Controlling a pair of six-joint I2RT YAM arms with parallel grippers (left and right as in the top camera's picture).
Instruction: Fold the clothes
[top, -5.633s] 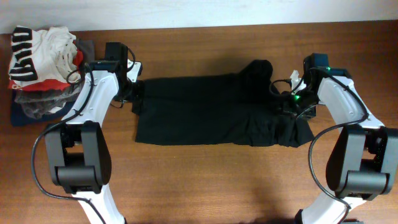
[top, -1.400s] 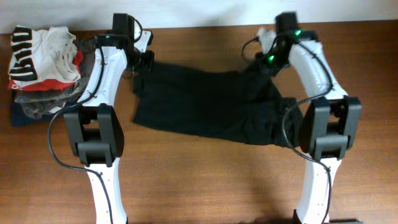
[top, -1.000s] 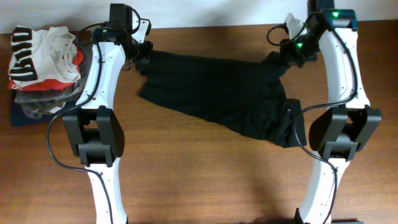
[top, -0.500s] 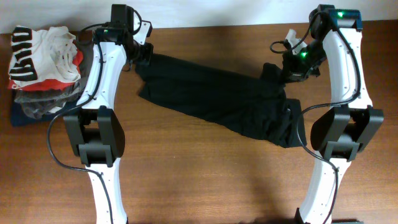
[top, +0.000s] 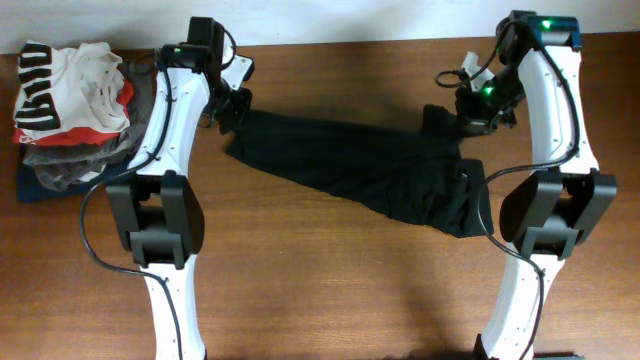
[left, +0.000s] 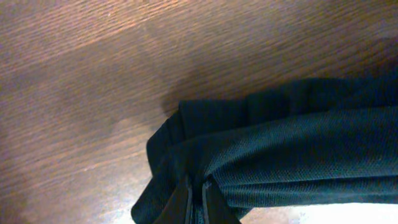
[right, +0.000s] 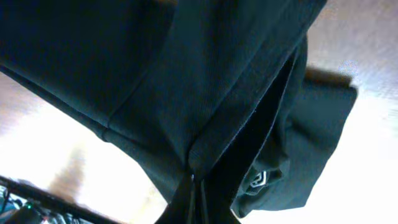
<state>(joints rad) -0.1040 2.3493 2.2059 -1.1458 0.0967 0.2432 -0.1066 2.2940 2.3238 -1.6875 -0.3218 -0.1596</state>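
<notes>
With the left end effector (left: 196, 200) and right end effector (right: 193, 190) both pinching the T-shirt (top: 350, 170), we see its stretched edge slacken toward the table (top: 330, 290), so folding has barely begun.

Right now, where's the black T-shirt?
Overhead view: the black T-shirt lies across the far middle of the table, its ends pinched by the left gripper and right gripper.

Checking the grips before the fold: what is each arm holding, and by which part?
Both hold the black T-shirt: left gripper pinches its bunched left end, right gripper its bunched right end.
</notes>
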